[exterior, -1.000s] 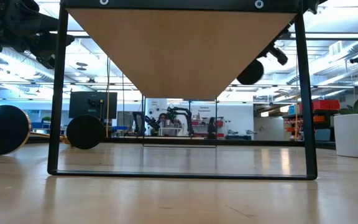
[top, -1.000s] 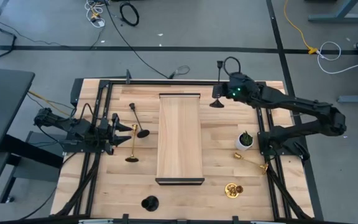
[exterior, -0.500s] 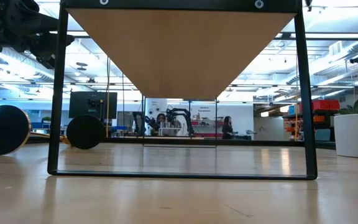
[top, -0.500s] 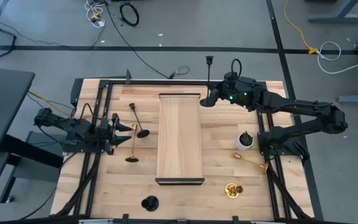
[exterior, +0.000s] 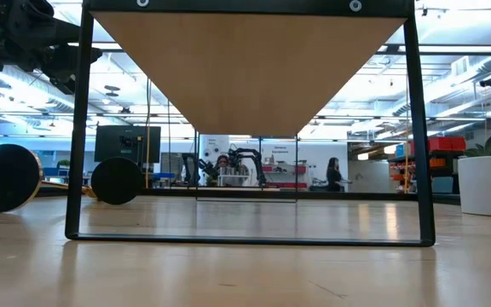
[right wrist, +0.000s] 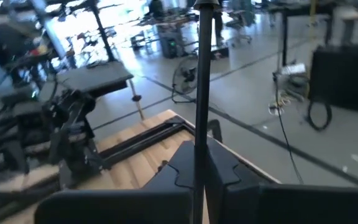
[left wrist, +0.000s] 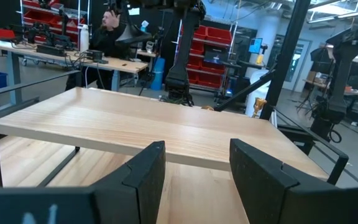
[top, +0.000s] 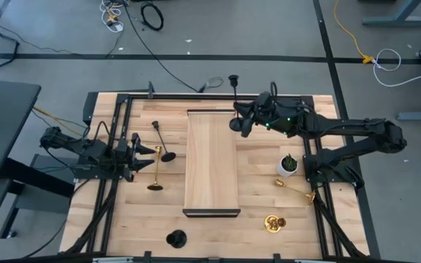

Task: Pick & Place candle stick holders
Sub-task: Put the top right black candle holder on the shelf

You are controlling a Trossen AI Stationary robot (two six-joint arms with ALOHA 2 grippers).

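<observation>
The right claw (top: 241,120) is squeezed shut on the thin stem of a black candle holder (top: 234,93), up in the air. The holder sits crosswise in the claw. Just beside the claw is the end of a raised wooden shelf (top: 211,161). The left claw (top: 139,152) is open and waits well above the counter (top: 262,193). Right by it lie a gold holder (top: 156,169) and another black holder (top: 161,142). A white plant pot (top: 287,166) stands further off.
</observation>
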